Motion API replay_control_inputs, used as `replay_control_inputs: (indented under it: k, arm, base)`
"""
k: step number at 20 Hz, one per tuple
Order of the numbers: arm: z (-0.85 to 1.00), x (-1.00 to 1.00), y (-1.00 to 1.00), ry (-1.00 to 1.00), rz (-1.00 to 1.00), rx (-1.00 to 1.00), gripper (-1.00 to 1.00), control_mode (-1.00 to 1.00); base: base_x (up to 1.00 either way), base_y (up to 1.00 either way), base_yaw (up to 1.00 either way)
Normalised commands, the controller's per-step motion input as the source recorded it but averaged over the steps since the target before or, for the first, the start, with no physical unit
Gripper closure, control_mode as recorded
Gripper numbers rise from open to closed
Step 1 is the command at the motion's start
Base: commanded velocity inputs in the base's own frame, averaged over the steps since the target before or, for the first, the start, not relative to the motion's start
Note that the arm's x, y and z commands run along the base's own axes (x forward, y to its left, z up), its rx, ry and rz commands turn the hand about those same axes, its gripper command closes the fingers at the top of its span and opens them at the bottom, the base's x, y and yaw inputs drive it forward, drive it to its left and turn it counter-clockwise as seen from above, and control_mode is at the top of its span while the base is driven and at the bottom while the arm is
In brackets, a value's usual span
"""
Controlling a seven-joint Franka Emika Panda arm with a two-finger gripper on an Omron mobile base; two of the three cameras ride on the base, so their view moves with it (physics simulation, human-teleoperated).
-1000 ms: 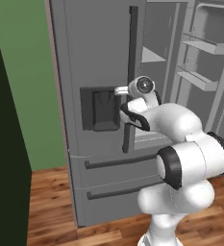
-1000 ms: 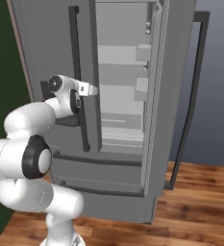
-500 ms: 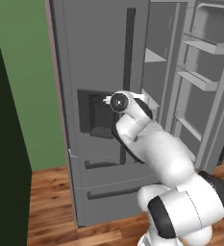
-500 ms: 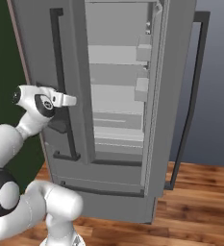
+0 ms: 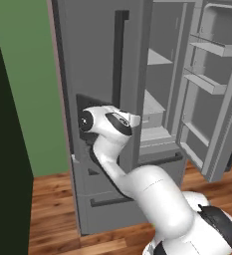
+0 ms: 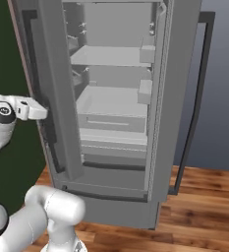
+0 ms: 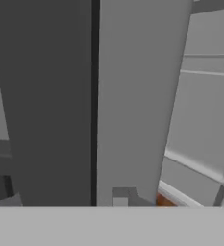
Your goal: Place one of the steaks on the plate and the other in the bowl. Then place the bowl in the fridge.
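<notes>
Here, room: wood floor (image 6: 204, 206), green wall (image 5: 33, 89) | fridge (image 5: 92, 60): right door swung open, shelves bare | my gripper (image 6: 37, 112): beside left door's edge, opening unclear, grasp unclear.

One fridge (image 5: 97, 60), two doors, both open (image 5: 214, 99), two dark bar handles, two lower drawers
</notes>
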Motion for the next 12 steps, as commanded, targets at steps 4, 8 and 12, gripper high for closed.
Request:
replay_control_inputs:
  k: [4, 8, 12]
  arm:
    - [0.0, -0.67, 0.38, 0.08, -0.22, 0.0, 1.0, -1.0]
    - [-0.04, -0.27, 0.44, 0.02, -0.14, 0.0, 1.0, -1.0]
    - [0.0, -0.09, 0.36, 0.0, -0.12, 0.0, 1.0, -1.0]
  base:
    - [0.0, 0.0, 0.0]
    - [0.0, 0.0, 0.0]
    - [0.0, 0.0, 0.0]
